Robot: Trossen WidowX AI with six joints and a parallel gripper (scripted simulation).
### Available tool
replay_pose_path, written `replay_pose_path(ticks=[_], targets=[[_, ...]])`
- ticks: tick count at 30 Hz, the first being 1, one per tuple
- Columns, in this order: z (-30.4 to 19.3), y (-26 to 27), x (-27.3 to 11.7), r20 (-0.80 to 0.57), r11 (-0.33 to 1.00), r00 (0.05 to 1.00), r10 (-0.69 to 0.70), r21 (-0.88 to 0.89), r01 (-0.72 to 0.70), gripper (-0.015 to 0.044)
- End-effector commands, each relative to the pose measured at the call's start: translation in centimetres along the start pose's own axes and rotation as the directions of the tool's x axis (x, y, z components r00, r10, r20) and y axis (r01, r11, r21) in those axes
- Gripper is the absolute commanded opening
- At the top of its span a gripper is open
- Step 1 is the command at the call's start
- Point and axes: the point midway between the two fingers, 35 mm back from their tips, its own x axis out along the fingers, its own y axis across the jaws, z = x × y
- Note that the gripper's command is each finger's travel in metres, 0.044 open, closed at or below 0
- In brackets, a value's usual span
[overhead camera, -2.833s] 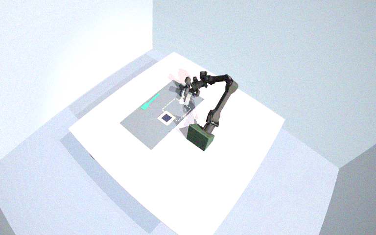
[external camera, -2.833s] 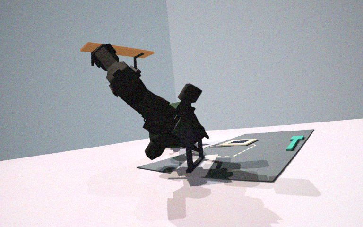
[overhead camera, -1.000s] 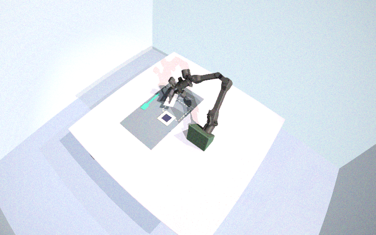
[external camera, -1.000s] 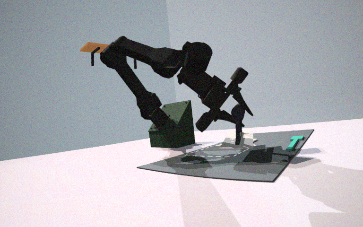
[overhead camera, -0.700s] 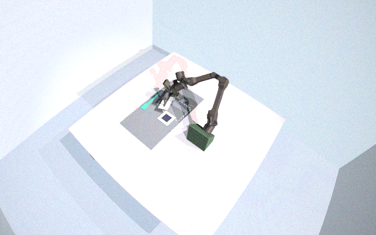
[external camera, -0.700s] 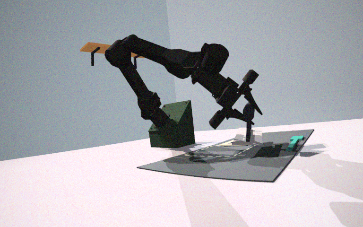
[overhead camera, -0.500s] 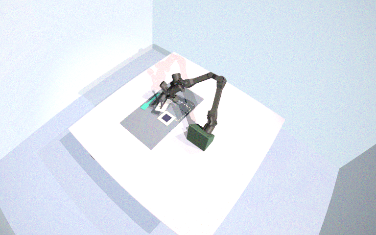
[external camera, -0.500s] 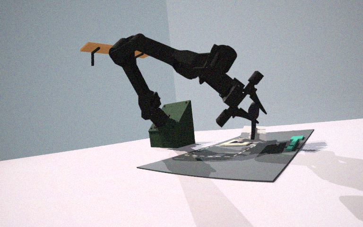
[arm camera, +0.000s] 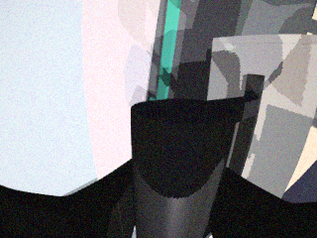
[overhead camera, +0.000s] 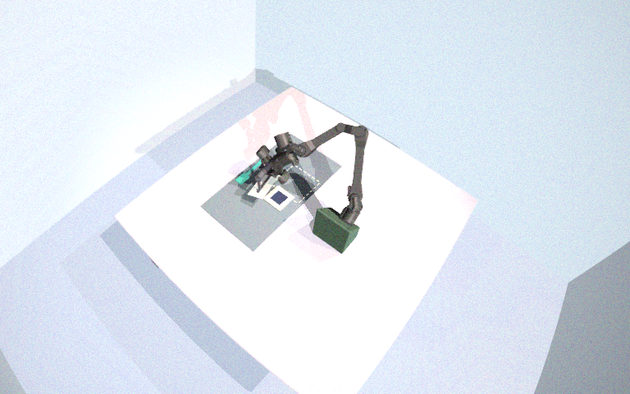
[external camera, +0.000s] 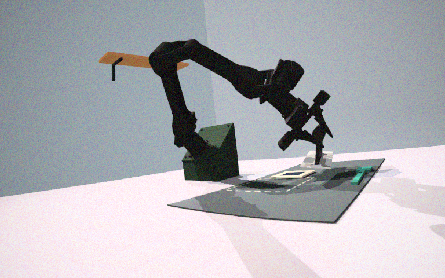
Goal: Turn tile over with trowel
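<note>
The tile (overhead camera: 279,198) (external camera: 278,175) is a cream square with a dark blue mark. It lies flat on the grey mat (overhead camera: 241,222) (external camera: 295,206), mark up, just beside the dashed outline (overhead camera: 310,176) (external camera: 262,191), and its corner shows in the wrist view (arm camera: 303,180). My gripper (overhead camera: 265,175) (external camera: 316,135) is shut on the dark handle of the small trowel (external camera: 317,154) (arm camera: 248,119). The trowel's pale blade (overhead camera: 257,189) (arm camera: 233,55) is tilted above the mat, close to the tile's edge on the side toward the teal piece.
A teal T-shaped piece (overhead camera: 242,177) (external camera: 360,174) (arm camera: 170,30) lies on the mat near its far edge, just beyond the gripper. The arm's green base (overhead camera: 335,230) (external camera: 216,154) stands beside the mat. An orange shelf (external camera: 131,60) hangs on the wall behind.
</note>
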Motion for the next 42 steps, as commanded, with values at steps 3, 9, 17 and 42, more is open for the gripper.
replay_pose_path(ticks=[3, 9, 17, 42], targets=[[-3.0, 0.1, 0.0, 0.021, 1.0, 1.0, 0.012, 0.021, -0.013, 0.0], [-5.9, -0.3, -0.1, 0.046, 0.999, 0.999, 0.021, 0.038, -0.023, 0.0], [-9.5, -1.1, -0.4, 0.084, 0.997, 0.996, 0.04, 0.069, -0.046, 0.0], [-18.2, -5.5, -3.0, 0.204, 0.968, 0.966, 0.157, 0.162, -0.191, 0.0]])
